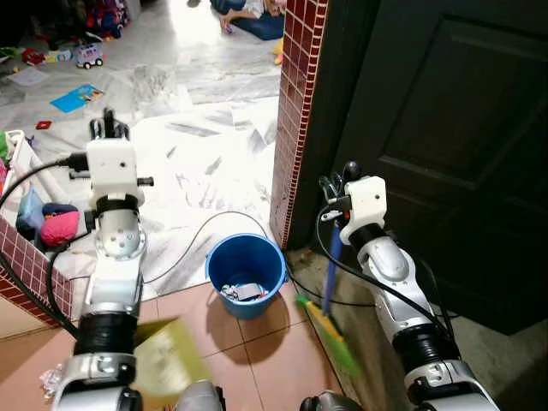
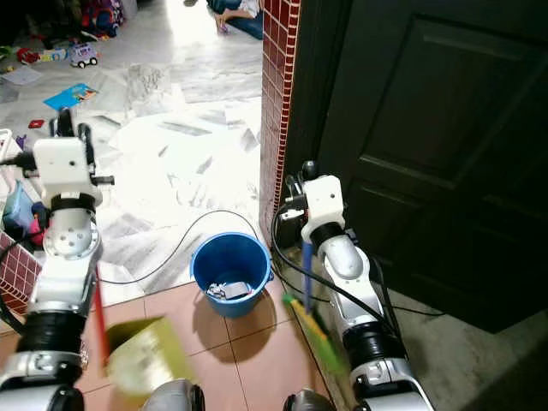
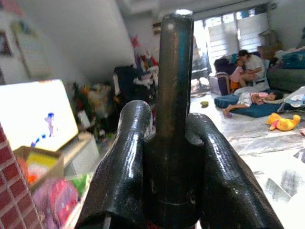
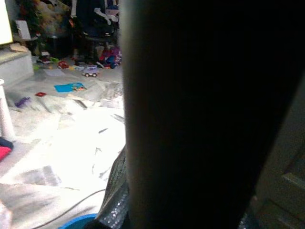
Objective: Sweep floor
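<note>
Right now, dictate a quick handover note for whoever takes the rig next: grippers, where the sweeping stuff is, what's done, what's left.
Left gripper: shut on a dark handle; the yellow-green dustpan hangs low by the tiles.
Right gripper: holds the blue broom handle, green bristles on the floor beside the brick pillar.
Blue bucket between the arms already holds some scraps.
Left: sweep the tiles into the dustpan, tip it into the bucket.

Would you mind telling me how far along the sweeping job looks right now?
Done: some rubbish already lies in the blue bucket. In hand: the right gripper holds the broom, and the left gripper grips the dustpan handle. Left: no sweeping stroke can be judged.
</note>
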`<state>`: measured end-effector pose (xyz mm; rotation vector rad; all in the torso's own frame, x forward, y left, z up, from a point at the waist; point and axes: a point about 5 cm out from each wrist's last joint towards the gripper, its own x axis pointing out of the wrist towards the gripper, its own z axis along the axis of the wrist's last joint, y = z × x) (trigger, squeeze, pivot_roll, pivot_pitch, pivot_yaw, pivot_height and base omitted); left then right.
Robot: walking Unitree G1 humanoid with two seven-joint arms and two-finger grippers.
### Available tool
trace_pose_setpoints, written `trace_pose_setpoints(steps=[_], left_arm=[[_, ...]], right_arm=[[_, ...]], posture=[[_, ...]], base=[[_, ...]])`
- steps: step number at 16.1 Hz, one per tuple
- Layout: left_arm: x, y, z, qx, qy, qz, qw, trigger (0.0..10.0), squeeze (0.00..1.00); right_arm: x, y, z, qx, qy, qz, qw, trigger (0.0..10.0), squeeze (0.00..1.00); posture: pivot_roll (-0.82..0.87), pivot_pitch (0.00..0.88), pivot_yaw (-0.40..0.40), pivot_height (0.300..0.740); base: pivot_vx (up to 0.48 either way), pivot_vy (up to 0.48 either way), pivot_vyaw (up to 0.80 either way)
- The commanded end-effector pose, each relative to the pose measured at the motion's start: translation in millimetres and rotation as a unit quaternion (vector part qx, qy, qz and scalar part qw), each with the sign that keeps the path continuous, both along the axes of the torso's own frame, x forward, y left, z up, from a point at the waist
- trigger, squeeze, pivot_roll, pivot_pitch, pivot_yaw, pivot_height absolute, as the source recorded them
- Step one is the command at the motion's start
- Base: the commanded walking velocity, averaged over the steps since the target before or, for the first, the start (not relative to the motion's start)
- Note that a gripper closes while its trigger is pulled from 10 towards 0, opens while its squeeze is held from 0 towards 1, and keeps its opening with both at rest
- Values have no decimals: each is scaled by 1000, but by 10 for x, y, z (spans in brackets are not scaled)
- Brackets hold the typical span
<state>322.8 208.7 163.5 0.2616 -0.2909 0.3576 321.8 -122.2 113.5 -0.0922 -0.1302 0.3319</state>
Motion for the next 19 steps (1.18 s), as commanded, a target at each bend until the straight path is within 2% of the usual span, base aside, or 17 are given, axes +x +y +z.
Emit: trace_pose_setpoints(steps=[1, 2, 5, 7, 9, 11, 13, 17, 19], left_arm=[[-18, 0, -73, -26, 8, 11, 1000, 10000, 0], [-55, -31, -185, -42, 26, 18, 999, 10000, 0], [-165, -118, -420, -48, 62, 26, 997, 10000, 0], [-219, -140, -529, -48, 80, 38, 995, 10000, 0], [-307, -136, -675, -40, 105, 61, 992, 10000, 0], [-390, -148, -808, -40, 128, 69, 989, 10000, 0], [-433, -202, -881, -38, 145, 66, 987, 10000, 0], [-435, -331, -929, -42, 155, 43, 986, 10000, 0], [-423, -381, -945, -48, 160, 33, 985, 10000, 0]], right_arm=[[26, 25, 94, 9, -10, 10, 1000, 10000, 0], [2, 72, 70, 19, 5, 34, 999, 10000, 0], [-88, 212, -45, 24, 53, 128, 990, 10000, 0], [-124, 250, -47, 21, 57, 162, 985, 10000, 0], [-151, 285, 22, 39, 47, 194, 979, 10000, 0], [-132, 315, 143, 61, 17, 189, 980, 10000, 0], [-67, 313, 276, 88, -14, 145, 985, 10000, 0], [5, 304, 371, 127, -19, 114, 985, 10000, 0], [87, 234, 463, 158, -29, 78, 984, 10000, 0]], posture=[[26, 0, -15, 740], [27, 0, -13, 740], [30, 0, -9, 740], [29, 0, -9, 740], [33, 0, -10, 740], [35, 0, -9, 740], [36, 0, -8, 740], [34, 0, -5, 740], [32, 0, -6, 740]], base=[[0, 0, 0], [0, 0, 0], [0, 0, 0], [0, 0, 0], [0, 0, 0], [0, 0, 0], [0, 0, 0], [0, 0, 0], [0, 0, 0]])
